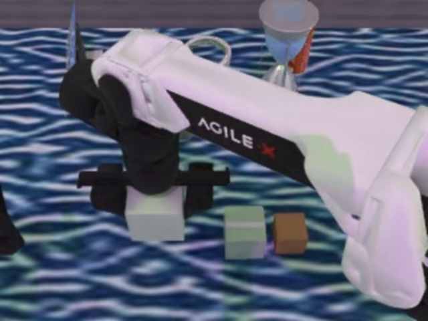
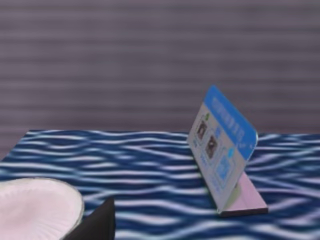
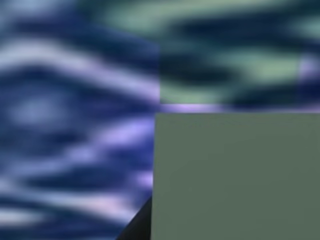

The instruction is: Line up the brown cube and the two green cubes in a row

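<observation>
Right arm (image 1: 281, 134) fills the top view nearest the camera, white with AgileX lettering, reaching from the right edge across to the desk's left half. Right hand (image 1: 155, 190) sits over the larger green cube (image 1: 156, 217), a black finger on each side of it; fingers appear set against the cube's flanks, clamped on it. Right wrist view: flat grey-green face of that cube (image 3: 235, 175) takes up much of the picture, with desk pattern behind it. Smaller green cube (image 1: 245, 232) lies just right of the larger one, with a gap between. Brown cube (image 1: 290, 233) stands just beside the smaller green cube on its right, nearly touching. All three sit roughly along one line across the blue wave-patterned desk (image 1: 53, 267). Hourglass (image 1: 289, 40) at the far edge, centre right. Only the left hand's black tip shows at the left edge of the top view; cannot tell its state. Left wrist view shows a tilted blue-topped card stand (image 2: 225, 150) and a white plate rim (image 2: 40, 205).
</observation>
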Robot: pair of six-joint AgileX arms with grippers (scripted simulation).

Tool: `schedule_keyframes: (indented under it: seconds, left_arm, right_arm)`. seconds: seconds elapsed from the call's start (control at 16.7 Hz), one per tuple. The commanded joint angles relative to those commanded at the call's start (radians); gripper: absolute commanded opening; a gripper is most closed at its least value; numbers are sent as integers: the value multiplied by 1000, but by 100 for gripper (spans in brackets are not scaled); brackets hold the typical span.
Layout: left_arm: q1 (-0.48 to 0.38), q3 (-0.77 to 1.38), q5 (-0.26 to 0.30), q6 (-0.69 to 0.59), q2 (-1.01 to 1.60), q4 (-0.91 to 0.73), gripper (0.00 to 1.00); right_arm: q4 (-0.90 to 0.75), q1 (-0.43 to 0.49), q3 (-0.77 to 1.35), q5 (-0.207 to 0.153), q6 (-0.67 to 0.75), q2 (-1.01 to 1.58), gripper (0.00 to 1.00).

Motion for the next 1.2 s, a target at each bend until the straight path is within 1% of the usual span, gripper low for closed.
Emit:
schedule_keyframes:
  seconds: [0.3,0.42,0.6,1.2]
  left_arm:
    - [0,0,0,0,0,0,100]
    - [0,0,0,0,0,0,100]
    - [0,0,0,0,0,0,100]
    - [0,0,0,0,0,0,100]
  right_arm:
    - [189,2,-209,0,4,-9,0]
    - [218,4,-239,0,5,-8,0]
    - [219,4,-240,0,5,-8,0]
    - [219,4,-240,0,5,-8,75]
